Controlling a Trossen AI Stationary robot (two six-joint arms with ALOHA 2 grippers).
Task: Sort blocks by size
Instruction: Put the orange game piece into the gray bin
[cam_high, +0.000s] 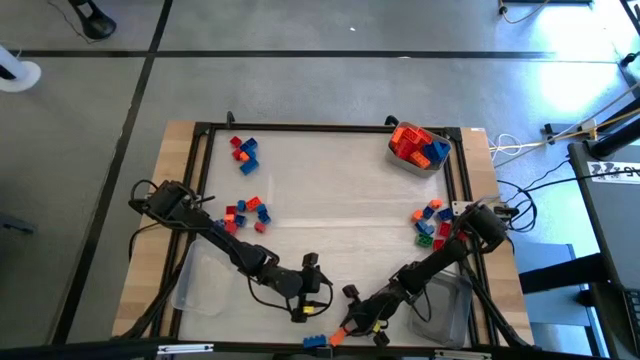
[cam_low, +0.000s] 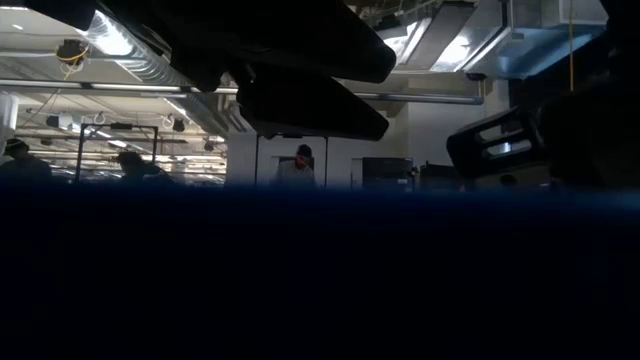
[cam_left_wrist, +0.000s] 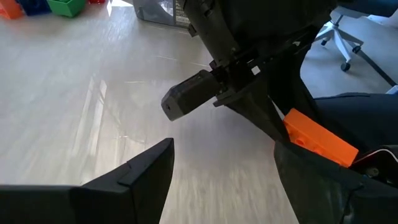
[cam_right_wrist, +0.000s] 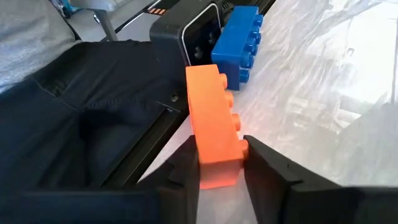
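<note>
An orange block (cam_right_wrist: 214, 124) lies close to the table's near edge, with a blue block (cam_right_wrist: 239, 43) just left of it. My right gripper (cam_right_wrist: 221, 158) is shut on the orange block; in the high view that gripper (cam_high: 345, 325) reaches in from the right. My left gripper (cam_left_wrist: 224, 149) stands open a little left of it (cam_high: 316, 290), with nothing between its fingers, and points right, past the orange block (cam_left_wrist: 320, 140). Loose blocks lie in piles at the far left (cam_high: 244, 152), mid left (cam_high: 246, 212) and right (cam_high: 430, 222). My right gripper pinches the orange block's near end (cam_right_wrist: 217, 171) between its two fingers, one on the plain long side and one on the studded side. The fingers lie along the block and slant down toward the table's near edge. I cannot tell whether the block is lifted clear of the table.
A clear tub (cam_high: 418, 147) with orange and blue blocks stands at the far right. Two more clear tubs sit at the near left (cam_high: 200, 285) and near right (cam_high: 445, 310). A black frame (cam_high: 330, 127) rims the table. The low view is mostly blocked by something dark.
</note>
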